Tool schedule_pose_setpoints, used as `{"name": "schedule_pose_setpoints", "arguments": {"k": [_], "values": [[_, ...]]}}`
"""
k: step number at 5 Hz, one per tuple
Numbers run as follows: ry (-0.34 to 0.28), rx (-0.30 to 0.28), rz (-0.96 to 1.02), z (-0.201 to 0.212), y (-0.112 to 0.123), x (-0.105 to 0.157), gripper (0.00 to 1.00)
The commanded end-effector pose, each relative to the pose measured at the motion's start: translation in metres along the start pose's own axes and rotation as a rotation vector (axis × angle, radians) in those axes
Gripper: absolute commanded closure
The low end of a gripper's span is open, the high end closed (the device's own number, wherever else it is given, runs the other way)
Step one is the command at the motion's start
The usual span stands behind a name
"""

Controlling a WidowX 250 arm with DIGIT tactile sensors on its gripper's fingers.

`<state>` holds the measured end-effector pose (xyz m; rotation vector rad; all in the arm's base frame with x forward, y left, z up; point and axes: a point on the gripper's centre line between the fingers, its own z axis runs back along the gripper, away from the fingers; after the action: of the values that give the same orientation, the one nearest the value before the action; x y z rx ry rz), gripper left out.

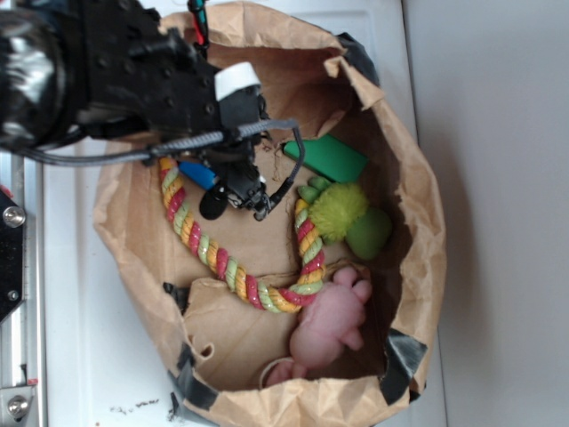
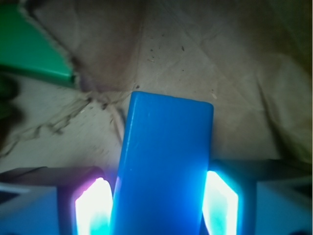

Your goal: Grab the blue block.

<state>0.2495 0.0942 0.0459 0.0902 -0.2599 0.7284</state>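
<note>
Pinching the blue block [image 2: 164, 166] w/ my gripper [image 2: 156, 208]: wrist view shows it standing up between my two fingers [image 2: 90, 208], one glowing pad tight on each long side, top edge of the block pointing away from the cam. Pads look pressed against it, no gap I can see. Behind it is creased brown paper, and the green block [image 2: 32, 44] sits upper left, well apart from the blue one.

Exterior view: my arm comes in from upper left over a brown paper bag [image 1: 418, 267] w/ taped corners, sitting on a white surface [image 1: 489, 178]. Gripper [image 1: 233, 191] is inside the bag, near its upper left wall. Only a bit of the blue block [image 1: 197, 172] shows there, beside the black fingers and right next to the rope toy [image 1: 222, 258], a red/yellow/green twisted loop. Green block [image 1: 331, 157] lies flat to the right of my gripper, near the bag's upper wall. Fuzzy green toy [image 1: 342, 213] sits by the rope's right side, pink plush toy [image 1: 329, 325] lower down, touching the rope end. Can't tell from this view if the block is off the bag floor.
</note>
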Motion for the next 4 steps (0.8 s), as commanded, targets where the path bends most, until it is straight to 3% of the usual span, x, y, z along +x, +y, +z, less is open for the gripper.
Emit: {"name": "schedule_pose_setpoints", "arguments": {"k": [1, 3, 4], "values": [[-0.032, -0.128, -0.104, 0.071, -0.016, 0.023, 1.0], [-0.064, -0.187, -0.435, 0.127, -0.04, 0.008, 1.0], [-0.06, -0.2, -0.486, 0.143, -0.049, 0.01, 1.0]]}}
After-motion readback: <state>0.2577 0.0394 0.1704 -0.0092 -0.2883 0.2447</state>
